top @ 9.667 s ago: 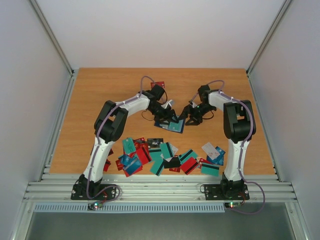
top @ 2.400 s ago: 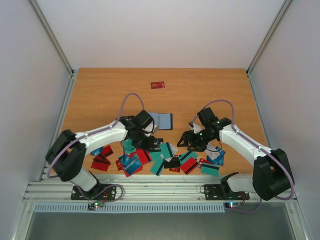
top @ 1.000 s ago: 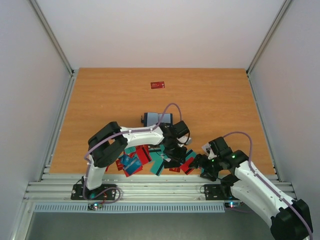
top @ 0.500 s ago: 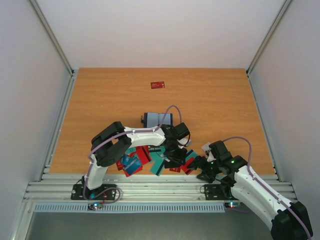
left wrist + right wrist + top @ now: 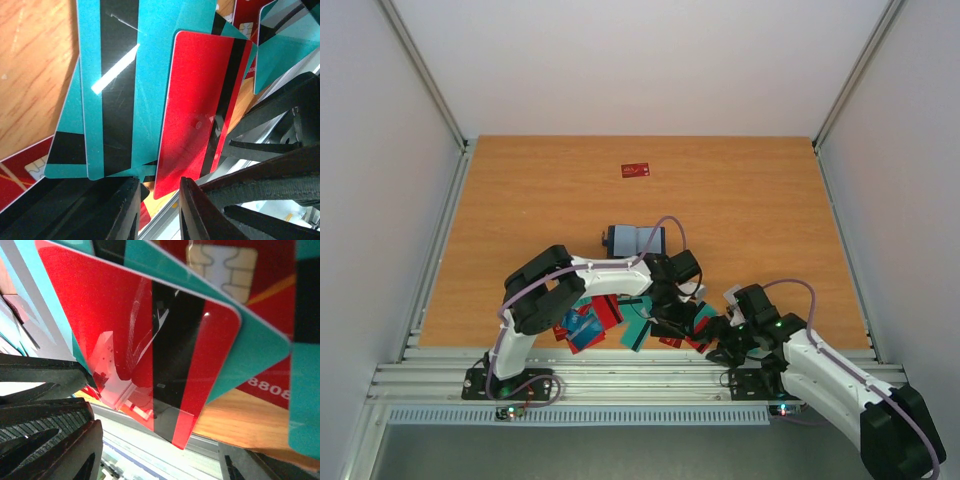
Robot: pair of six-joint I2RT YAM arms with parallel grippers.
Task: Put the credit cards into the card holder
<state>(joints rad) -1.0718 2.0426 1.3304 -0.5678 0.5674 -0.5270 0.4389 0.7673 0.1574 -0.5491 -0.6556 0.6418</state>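
The credit cards lie in a loose pile of teal, red and blue along the table's front edge. One more red card lies alone at the back. The card holder rests open behind the pile. My left gripper is down on the pile, jaws a narrow gap apart with nothing between them, just short of a red striped card. My right gripper faces it from the front edge. Its jaws are wide open around that red card, which overhangs the table edge.
The metal rail runs just below the table's front edge, under the overhanging card. Teal striped cards lie under and beside the red one. The right gripper's black fingers fill the right side of the left wrist view.
My right gripper has moved toward the front edge to the red card and its jaws have widened. The left gripper has also moved toward the front edge and its jaws have narrowed.
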